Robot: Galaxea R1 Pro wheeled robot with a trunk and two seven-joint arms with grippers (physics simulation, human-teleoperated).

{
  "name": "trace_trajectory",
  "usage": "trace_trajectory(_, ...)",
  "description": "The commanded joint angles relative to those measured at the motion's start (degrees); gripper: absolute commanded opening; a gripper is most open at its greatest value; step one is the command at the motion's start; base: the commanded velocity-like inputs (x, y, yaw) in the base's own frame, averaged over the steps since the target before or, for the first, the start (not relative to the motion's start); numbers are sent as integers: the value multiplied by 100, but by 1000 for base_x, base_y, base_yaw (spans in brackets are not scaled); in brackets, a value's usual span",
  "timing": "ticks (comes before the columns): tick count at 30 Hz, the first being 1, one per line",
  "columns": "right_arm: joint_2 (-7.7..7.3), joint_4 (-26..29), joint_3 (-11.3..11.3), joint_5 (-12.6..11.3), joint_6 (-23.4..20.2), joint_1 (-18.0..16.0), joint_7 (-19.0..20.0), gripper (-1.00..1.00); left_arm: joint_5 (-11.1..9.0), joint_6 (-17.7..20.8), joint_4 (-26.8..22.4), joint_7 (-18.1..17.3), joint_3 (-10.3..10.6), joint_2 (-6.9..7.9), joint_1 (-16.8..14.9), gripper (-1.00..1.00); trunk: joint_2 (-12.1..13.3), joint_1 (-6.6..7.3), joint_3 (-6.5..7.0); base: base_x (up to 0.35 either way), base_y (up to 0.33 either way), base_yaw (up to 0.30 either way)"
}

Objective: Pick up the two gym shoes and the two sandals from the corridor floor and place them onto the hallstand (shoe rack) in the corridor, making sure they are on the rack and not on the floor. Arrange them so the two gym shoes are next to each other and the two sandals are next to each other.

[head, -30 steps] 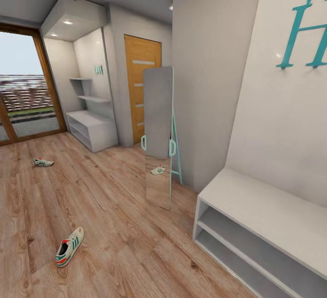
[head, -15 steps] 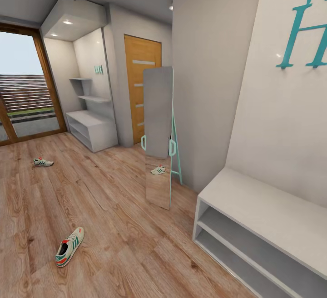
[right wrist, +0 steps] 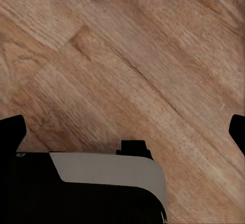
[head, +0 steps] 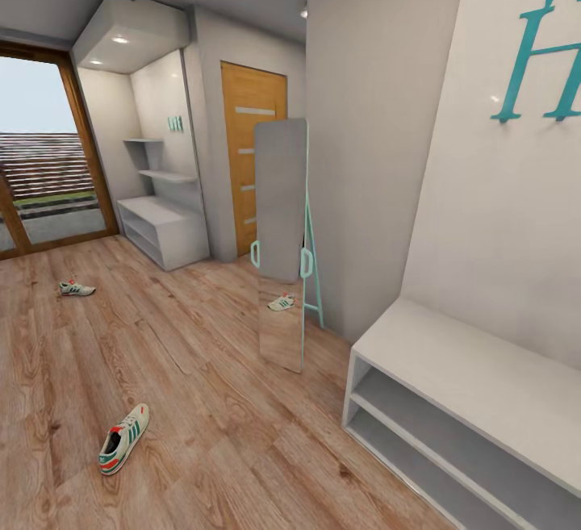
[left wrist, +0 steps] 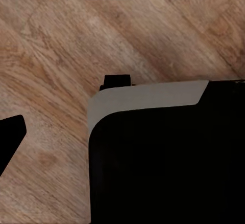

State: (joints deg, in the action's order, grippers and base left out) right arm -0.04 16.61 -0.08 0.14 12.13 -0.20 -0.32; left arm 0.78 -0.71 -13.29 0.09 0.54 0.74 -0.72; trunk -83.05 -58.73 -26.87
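Note:
Two gym shoes lie apart on the corridor floor (head: 202, 352): one near me at the lower left (head: 123, 438), the other farther off by the left edge (head: 77, 289). The hallstand (head: 165, 227), a pale low bench with two staggered wall shelves above it, stands in the far alcove. The sandals are out of view. My right gripper (right wrist: 122, 132) hangs open over bare planks, a black fingertip at each side of its wrist view. My left gripper (left wrist: 122, 142) shows one black fingertip (left wrist: 10, 137) far out at the side, over planks, holding nothing.
A tall teal-framed mirror (head: 281, 248) stands in front of the wall corner mid-corridor and reflects a shoe. A plain white low bench (head: 468, 369) stands at the near right. A wooden door (head: 252, 159) is beside the hallstand, and a glass door (head: 40, 167) at the far left.

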Motion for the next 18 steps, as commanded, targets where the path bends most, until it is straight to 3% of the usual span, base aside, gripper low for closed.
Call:
trace_trajectory(1, 1, 65, -1, -4, 71, -3, -3, 100, 9, -39, -27, 5, 6, 30, -9, 100, -3, 0, -6, 0, 0, 0)
trace_trajectory(6, 38, 229, -1, -22, 376, -12, -3, 100, -31, -633, -142, 31, -20, 229, -133, 100, -3, 0, -6, 0, 0, 0)
trace_trajectory(12, 62, 599, 0, -31, 893, -31, -3, 100, -89, -2180, -193, 37, -60, 278, -355, 100, -3, 0, -6, 0, 0, 0)
trace_trajectory(18, 53, 801, 0, -24, 930, -128, -3, 100, -108, -2320, -177, 35, -62, 260, -584, 100, -3, 0, -6, 0, 0, 0)
